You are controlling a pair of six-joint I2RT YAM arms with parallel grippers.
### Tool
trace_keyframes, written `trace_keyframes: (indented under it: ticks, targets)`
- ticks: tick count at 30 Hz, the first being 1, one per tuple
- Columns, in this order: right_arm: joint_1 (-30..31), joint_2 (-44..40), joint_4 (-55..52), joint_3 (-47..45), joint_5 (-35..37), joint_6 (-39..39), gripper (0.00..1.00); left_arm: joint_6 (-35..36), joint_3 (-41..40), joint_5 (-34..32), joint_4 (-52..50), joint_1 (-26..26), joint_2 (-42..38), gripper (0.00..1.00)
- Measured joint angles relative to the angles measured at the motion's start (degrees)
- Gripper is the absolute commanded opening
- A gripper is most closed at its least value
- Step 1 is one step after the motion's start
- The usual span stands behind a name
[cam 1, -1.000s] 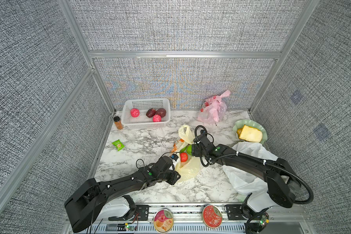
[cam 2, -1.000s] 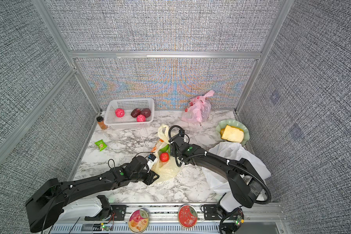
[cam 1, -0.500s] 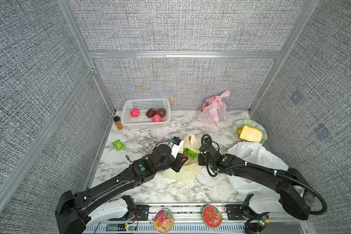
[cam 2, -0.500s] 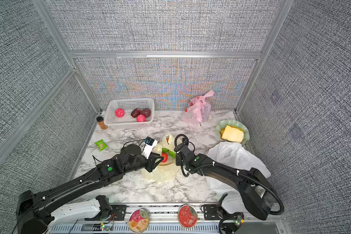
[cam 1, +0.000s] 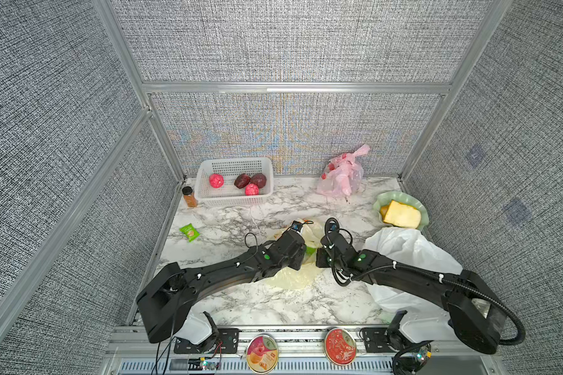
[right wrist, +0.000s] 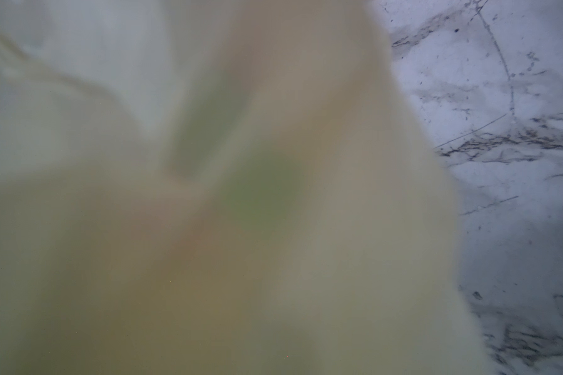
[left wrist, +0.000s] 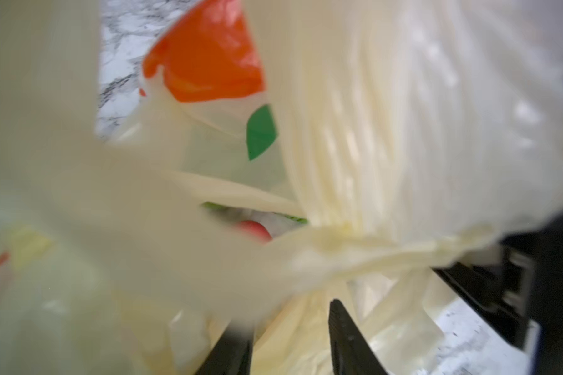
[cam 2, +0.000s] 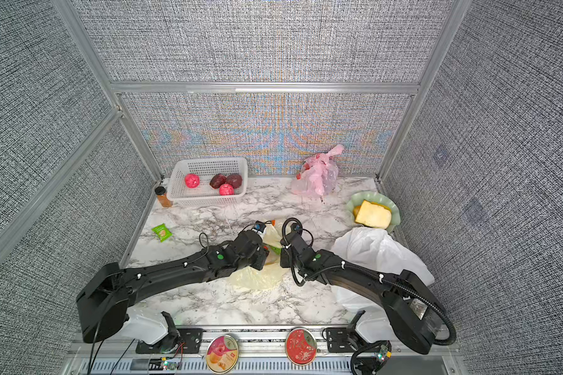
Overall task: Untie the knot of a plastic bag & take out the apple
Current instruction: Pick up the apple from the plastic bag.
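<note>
- step in hand, my read: reaching into the open bag for the apple; the knot (left wrist: 335,238) looks undone
- right gripper (cam 1: 318,258) closed; the twisted tail of the plastic bag (cam 1: 291,276) runs into it in the left wrist view, looks pinched; right wrist view is mostly blurred film
- left gripper (left wrist: 288,324) jaws apart; film bunched in the gap, can't tell if it bites
- open mouth of the bag sits just ahead of the left fingertips, between the two grippers
- apple (left wrist: 255,230): red patch inside the bag, just beyond the bag's mouth from the left gripper, seen through a slit
- doing it well: right holds the tail steady; left should reach into the open bag and close on the apple, not on loose film; lift it out, slow; thin film probably tears or cinches if yanked
- counts: two grippers; no knot; one apple showing
- far beyond the left gripper: one basket (cam 1: 234,160), four fruits (cam 1: 216,180) in it, two pink and two dark; one spice jar (cam 1: 189,196); one green sachet (cam 1: 189,232)
- beyond the right gripper: one pink bag (cam 1: 340,178); one plate (cam 1: 400,194), one bread (cam 1: 402,216); one white bag (cam 1: 410,253) under the right arm
- two tins (cam 1: 262,353) on the near side of both
</note>
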Motion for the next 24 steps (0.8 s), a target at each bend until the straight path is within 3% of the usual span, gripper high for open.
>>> trace_keyframes:
  ticks: [7,15,24]
  targets:
    - [0.0,0.6,1.0,0.0,-0.2,0.3,0.00,1.2,5.4,-4.3,-5.0,0.0,9.6,0.59]
    - [0.0,1.1,1.0,0.0,-0.2,0.2,0.00,1.3,5.9,-9.2,-5.5,0.1,11.6,0.67]
    - [0.0,1.9,1.2,0.2,-0.2,0.1,0.00,2.2,4.2,-7.9,-4.6,2.0,10.8,0.69]
